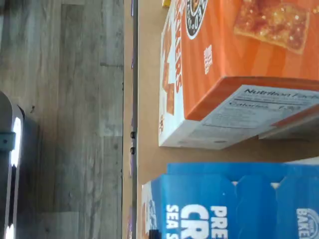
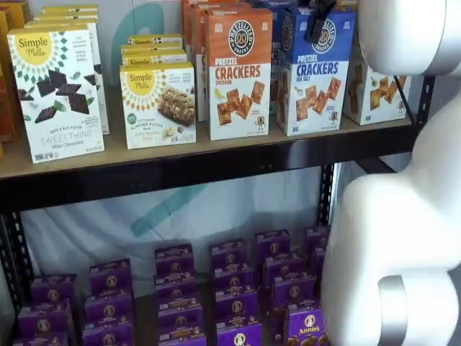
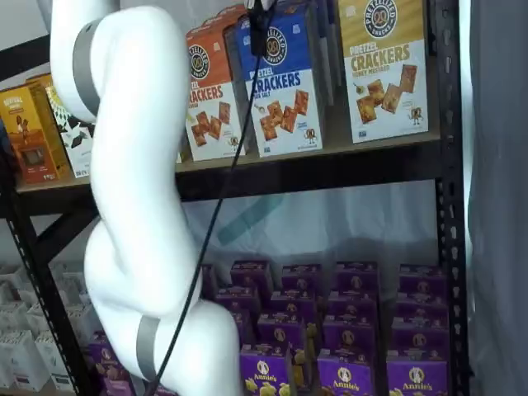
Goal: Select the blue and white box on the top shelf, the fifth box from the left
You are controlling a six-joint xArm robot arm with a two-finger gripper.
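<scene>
The blue and white box (image 2: 317, 72) stands upright on the top shelf (image 2: 216, 169), labelled "PRETZEL CRACKERS SEA SALT". It shows in both shelf views (image 3: 285, 91) and, close up, in the wrist view (image 1: 234, 204). The gripper (image 2: 317, 23) hangs from above, its black fingers in front of the box's top edge. In a shelf view (image 3: 259, 25) the fingers show with a cable beside them. No gap between the fingers shows, and I cannot tell whether they touch the box.
An orange Cheddar box (image 2: 239, 72) stands right beside the blue box, and a yellow-topped cracker box (image 3: 384, 66) stands on its other side. Simple Mills boxes (image 2: 57, 94) stand further along. Purple Annie's boxes (image 2: 230, 288) fill the lower shelf. The white arm (image 3: 140, 206) crosses the view.
</scene>
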